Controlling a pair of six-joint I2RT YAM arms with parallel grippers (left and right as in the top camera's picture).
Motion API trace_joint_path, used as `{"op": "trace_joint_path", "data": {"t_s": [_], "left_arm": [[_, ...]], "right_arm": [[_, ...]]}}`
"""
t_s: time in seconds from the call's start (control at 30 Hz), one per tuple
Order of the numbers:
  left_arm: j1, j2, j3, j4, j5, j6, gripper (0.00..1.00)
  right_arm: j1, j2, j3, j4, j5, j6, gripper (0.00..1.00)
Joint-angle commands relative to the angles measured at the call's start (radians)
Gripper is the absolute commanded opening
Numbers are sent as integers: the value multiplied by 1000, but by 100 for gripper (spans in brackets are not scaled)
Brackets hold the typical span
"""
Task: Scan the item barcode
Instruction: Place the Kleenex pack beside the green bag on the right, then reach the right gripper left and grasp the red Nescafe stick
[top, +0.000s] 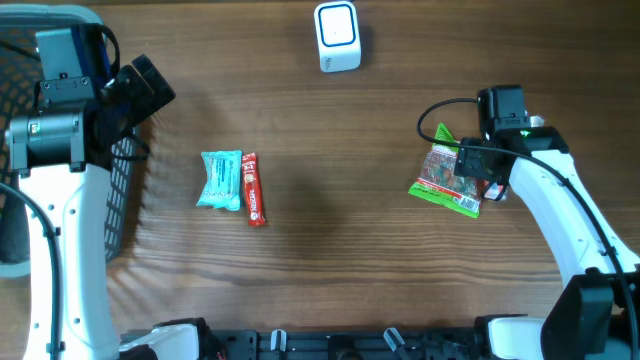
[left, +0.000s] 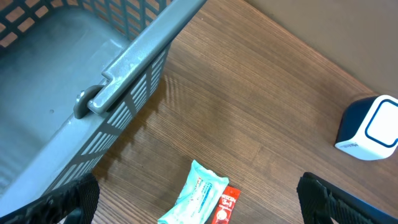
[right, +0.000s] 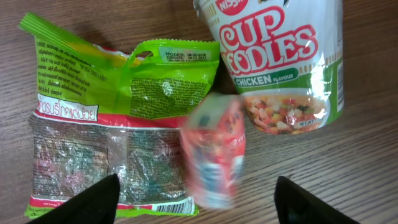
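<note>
looking at my feeds here: the right gripper (right: 196, 186) hangs over the right side of the table (top: 330, 290) with its jaws spread wide, not clamping anything. right between the fingers (right: 93, 199) there's a small red carton (right: 214, 152), pretty blurry, touching neither finger as far as i can tell. it overlaps the edge of a green snack bag (right: 106, 106) and sits just beside a cup noodles pot (right: 280, 62) with its chicken label facing the camera. can't make out a barcode on the carton, it's too smeared. the white scanner (top: 337, 37) is up at the far edge of the table, well apart from that pile. the left gripper (left: 198, 186) is released too, jaws fully apart with nothing in them, hovering next to the grey basket (left: 124, 68) on the left. over on the middle-left of the table a teal packet (top: 220, 180) and a red bar (top: 254, 188) lie side by side, touching
</note>
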Motion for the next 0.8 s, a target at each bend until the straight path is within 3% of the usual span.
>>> {"op": "trace_joint_path", "data": {"t_s": [0.0, 0.13, 0.2, 0.4, 0.47, 0.63, 0.77], "left_arm": [[6, -8, 9, 2, 2, 8, 100], [6, -8, 9, 2, 2, 8, 100], [6, -8, 9, 2, 1, 8, 100], [6, -8, 9, 2, 2, 8, 100], [6, -8, 9, 2, 2, 8, 100], [6, -8, 9, 2, 2, 8, 100], [6, -8, 9, 2, 1, 8, 100]], "right_arm": [[-1, -5, 72, -23, -91, -23, 81], [45, -6, 128, 45, -647, -25, 81], [130, -6, 127, 98, -692, 43, 81], [702, 97, 127, 386, -443, 185, 57], [840, 180, 127, 459, -275, 187, 57], [992, 371, 127, 673, -169, 150, 56], [1046, 434, 127, 711, -47, 106, 56]]}}
